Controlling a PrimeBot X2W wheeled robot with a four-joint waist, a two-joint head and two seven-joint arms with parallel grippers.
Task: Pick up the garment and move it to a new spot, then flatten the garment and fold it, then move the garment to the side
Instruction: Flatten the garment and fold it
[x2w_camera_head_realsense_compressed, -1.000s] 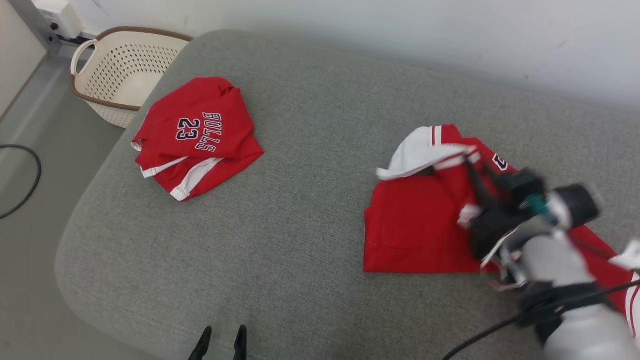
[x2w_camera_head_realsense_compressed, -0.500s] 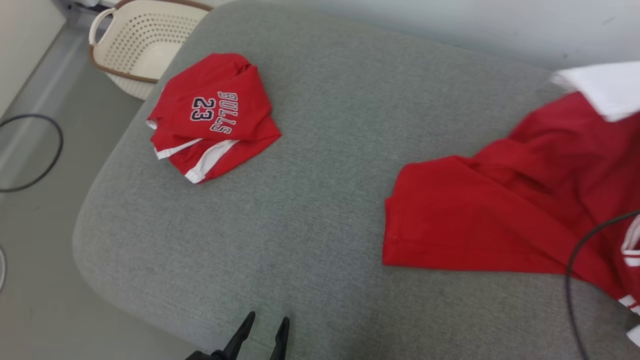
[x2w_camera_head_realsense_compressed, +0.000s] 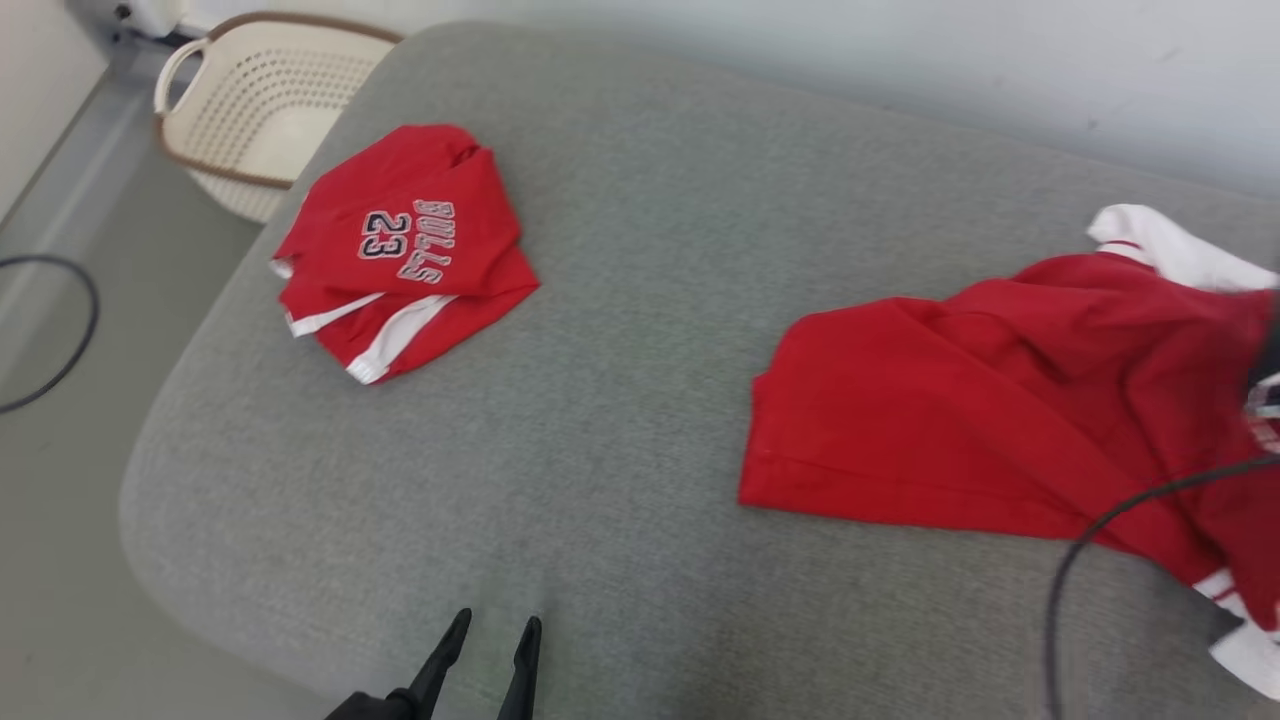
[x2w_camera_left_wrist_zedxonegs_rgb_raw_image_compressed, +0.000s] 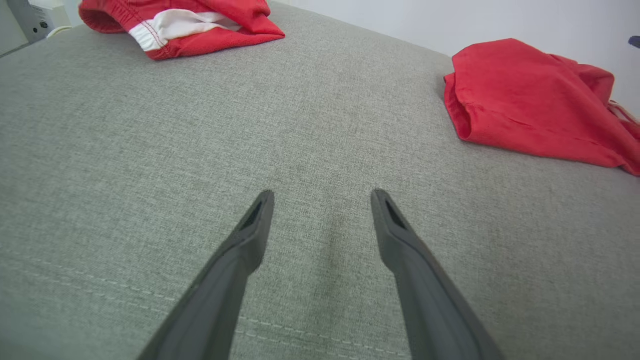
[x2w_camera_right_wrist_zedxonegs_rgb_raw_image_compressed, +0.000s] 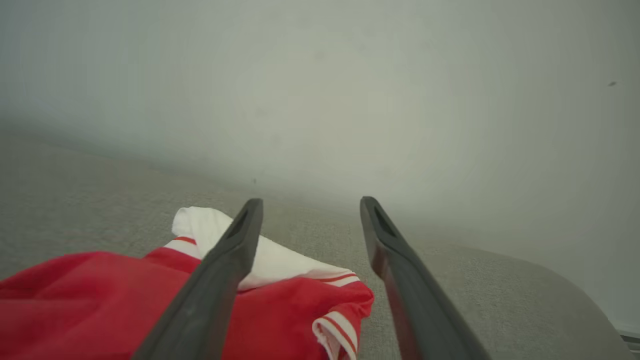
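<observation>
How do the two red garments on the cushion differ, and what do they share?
The left garment is folded into a compact bundle; the right garment lies loosely spread and rumpled. The left garment shows BULLS 23 lettering; the right garment shows a plain red panel. The left garment sits near the basket; the right garment lies far from it. Both are red with white trim.

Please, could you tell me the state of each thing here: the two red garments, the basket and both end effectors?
Numbered jersey: folded, on the cushion.
Plain red garment: rumpled, not folded, ungripped.
Basket: upright on the floor.
Left end effector: open, holding nothing.
Right end effector: open, holding nothing.
</observation>
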